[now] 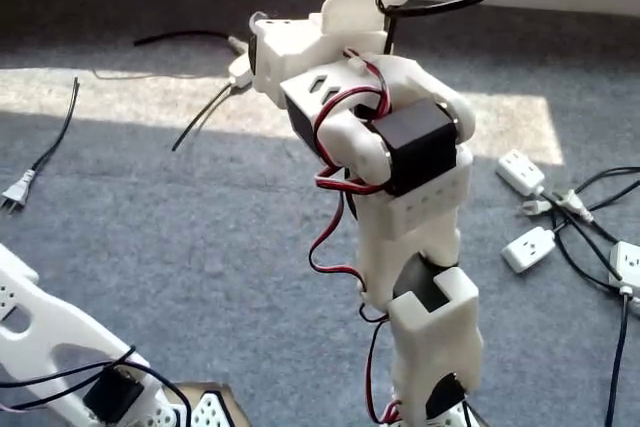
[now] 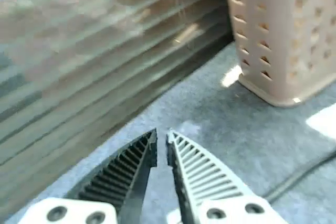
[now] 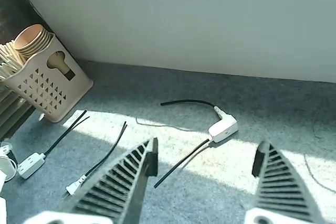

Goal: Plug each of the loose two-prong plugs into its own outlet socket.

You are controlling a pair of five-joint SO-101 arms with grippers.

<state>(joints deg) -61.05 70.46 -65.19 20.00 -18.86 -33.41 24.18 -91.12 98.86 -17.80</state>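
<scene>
The right claw [image 3: 207, 150] hangs spread wide over the grey carpet [image 3: 220, 182], with a loose two-prong plug [image 3: 73, 186] lying near it on its black cord [image 3: 107, 150]. The left claw [image 2: 161, 134] is pressed almost together, pinching nothing. White outlet sockets [image 1: 520, 172] lie well apart from that plug.

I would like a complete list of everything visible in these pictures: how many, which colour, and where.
carpet: one, grey-blue, under everything
outlet sockets: three, white, on the carpet at the right of the high view
two-prong plug: one, white on a black cord, at the left edge of the high view
plug block: one, white, with black cords, on the sunlit carpet near the wall
basket: one, beige, perforated, by the wall
paper cups: one stack, brown, in the basket
arms: two, white with black motors
left gripper: one, nearly shut, above the carpet
right gripper: one, open, above the carpet
</scene>
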